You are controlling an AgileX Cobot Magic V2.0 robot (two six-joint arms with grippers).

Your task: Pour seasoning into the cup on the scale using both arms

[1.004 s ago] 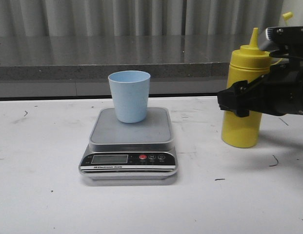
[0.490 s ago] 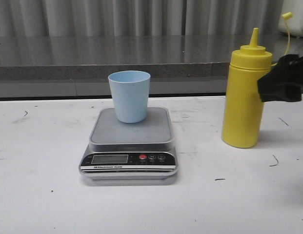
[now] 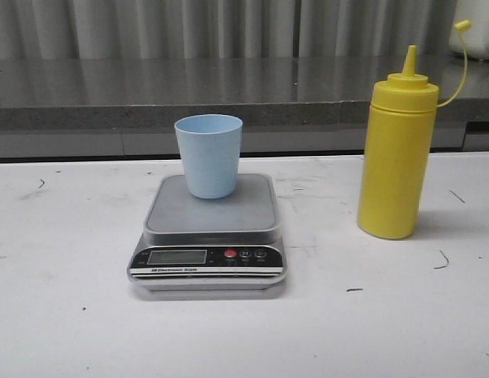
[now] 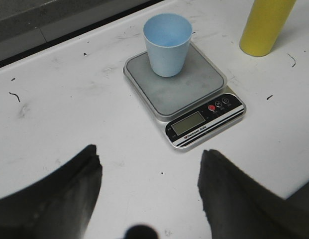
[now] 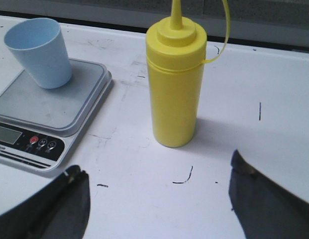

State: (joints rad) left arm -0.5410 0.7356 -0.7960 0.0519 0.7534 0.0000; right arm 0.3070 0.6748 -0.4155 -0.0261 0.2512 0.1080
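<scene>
A matte, tapered pale blue cup (image 3: 209, 155) is seen upright on the flat steel platform of the scale (image 3: 209, 233), with the tall, smooth yellow seasoning bottle (image 3: 397, 150) stood on the white table (image 3: 71, 315) beside it. The left gripper (image 4: 149, 174) is held spread above the table, short of the scale; the right gripper (image 5: 156, 191) is likewise spread, the bottle just ahead of it, untouched

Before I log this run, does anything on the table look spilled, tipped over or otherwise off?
Nothing stands out. The cup stands upright on the scale, the yellow bottle is upright beside it with its cap off, hanging by its tether. No spill shows, only scuff marks on the table.
</scene>
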